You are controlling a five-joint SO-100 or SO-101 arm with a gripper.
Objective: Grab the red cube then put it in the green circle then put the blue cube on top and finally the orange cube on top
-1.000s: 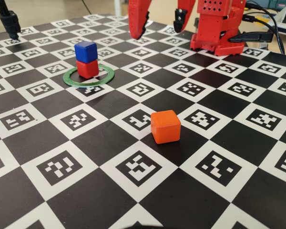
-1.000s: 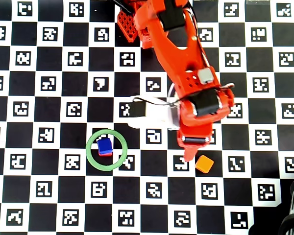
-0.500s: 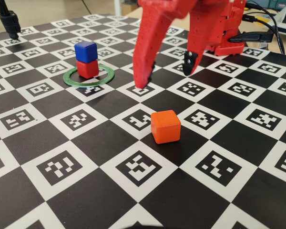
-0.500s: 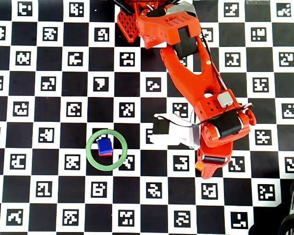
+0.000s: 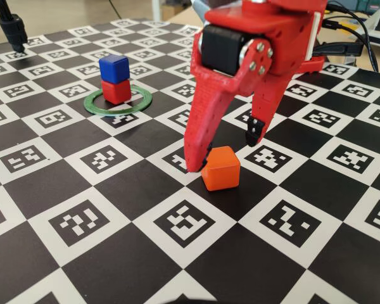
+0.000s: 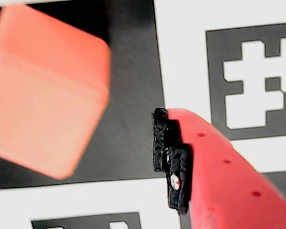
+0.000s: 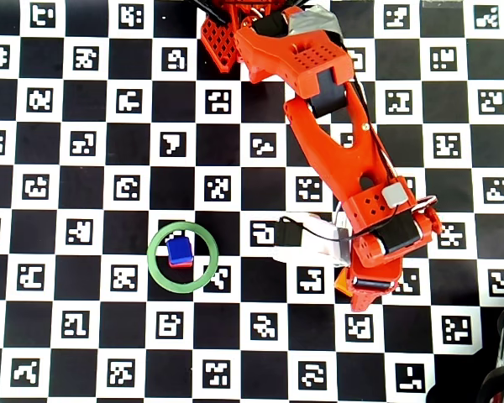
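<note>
Stack so far: the blue cube [image 5: 114, 68] sits squarely on the red cube [image 5: 116, 92], and both stand inside the green circle [image 5: 118, 101], a little toward its far side in the fixed view.
Orange cube: the orange cube [image 5: 220, 168] rests on the checkered board [image 5: 82, 221], well apart from the ring, turned a bit against the squares.
Gripper: the gripper [image 5: 226, 151] is spread wide and holds nothing; its long finger is down at the cube's left edge in the fixed view, the short black-tipped one hangs higher on the far right side.
Contact: the long finger looks to be just touching the cube, though the fixed view cannot settle that (the wrist view shows a clear dark gap beside the other finger [image 6: 169, 157]).
Overhead view: the arm [image 7: 336, 143] covers nearly all of the cube; only an orange corner peeks out.
Step in hand, as I judge it: straddling the last cube before closing.
Risk one: the low finger could shove the cube sideways if the arm drops further, since it sits at the edge rather than clear of it.
Risk two: closing on a rotated cube may pinch corners and twist it, giving a crooked grasp.
Risk three: a skewed hold could later topple the two-cube stack on placement.
</note>
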